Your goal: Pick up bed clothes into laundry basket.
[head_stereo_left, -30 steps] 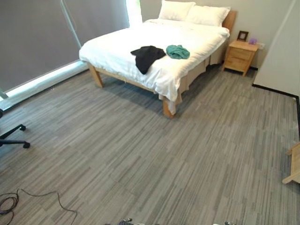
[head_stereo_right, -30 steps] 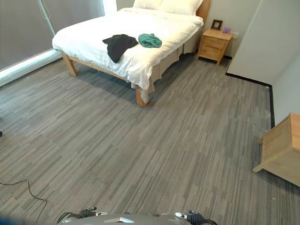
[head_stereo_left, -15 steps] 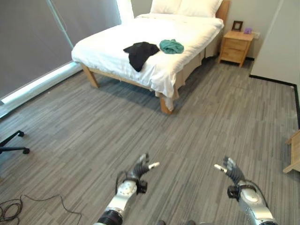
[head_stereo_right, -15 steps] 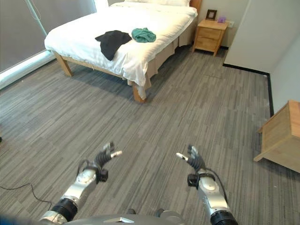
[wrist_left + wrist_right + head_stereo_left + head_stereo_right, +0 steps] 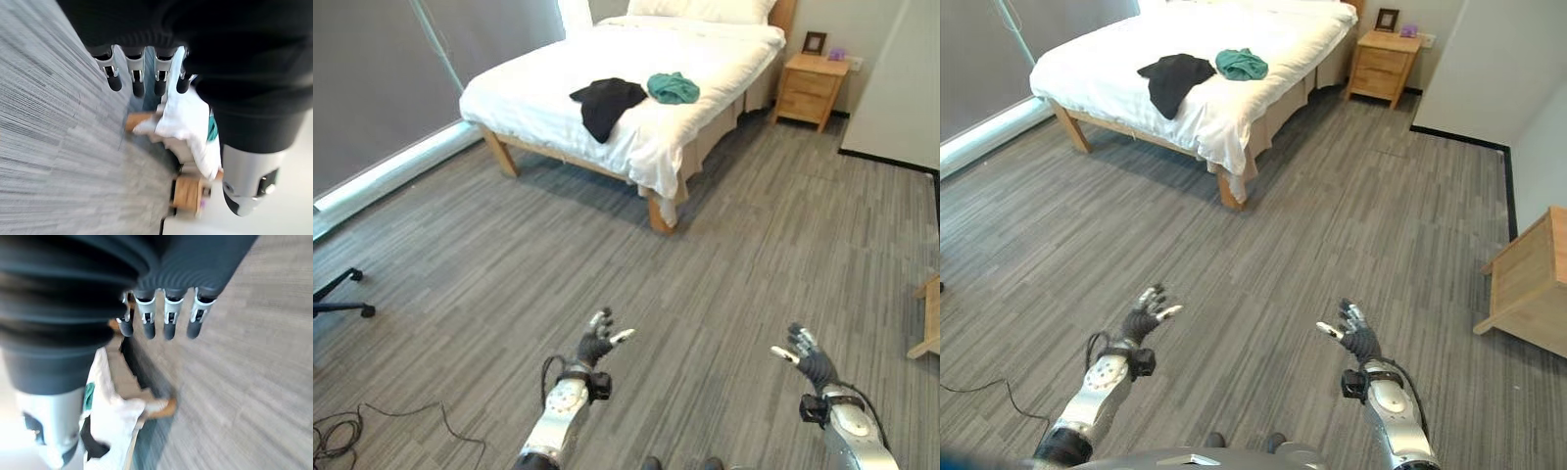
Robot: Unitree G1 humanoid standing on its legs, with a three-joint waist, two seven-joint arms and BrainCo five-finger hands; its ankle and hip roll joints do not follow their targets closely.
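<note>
Far ahead of both hands, the bed [image 5: 558,88] wears white sheets on a light wooden frame. On it lie a black garment [image 5: 607,102] and a teal garment [image 5: 673,87]. The floor [image 5: 754,264] under the hands is grey with streaky stripes. Beyond the right hand [image 5: 1359,338], the nightstand [image 5: 812,90] is pale wood.

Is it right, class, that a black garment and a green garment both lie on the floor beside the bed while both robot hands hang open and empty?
Not quite. The black garment and green garment lie on the bed, not the floor, as the left eye view shows. The rest holds: the left robot hand and right robot hand hang open and empty.
</note>
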